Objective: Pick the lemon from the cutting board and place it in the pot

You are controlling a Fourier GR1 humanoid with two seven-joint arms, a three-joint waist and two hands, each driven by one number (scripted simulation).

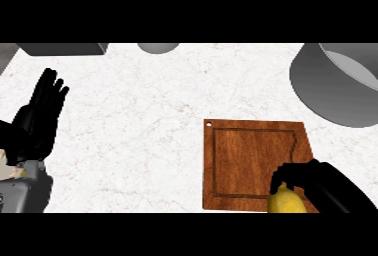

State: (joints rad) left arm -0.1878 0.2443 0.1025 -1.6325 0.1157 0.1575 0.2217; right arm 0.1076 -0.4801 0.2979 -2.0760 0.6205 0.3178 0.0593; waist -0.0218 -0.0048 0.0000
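Observation:
The yellow lemon [287, 201] lies at the near right corner of the brown wooden cutting board [251, 150]. My right hand [314, 181] is curled over it from the right, its fingers and thumb wrapped round the lemon's top. The grey pot [332, 90] stands at the far right of the counter, beyond the board, and is partly cut off by the view's edge. At the left edge my left hand [40, 117] rests open with its fingers up, far from the board.
A dark grey box-like object [63, 48] sits at the far left edge of the white speckled counter [133, 125]. A grey round object [157, 47] shows at the top centre, mostly cut off.

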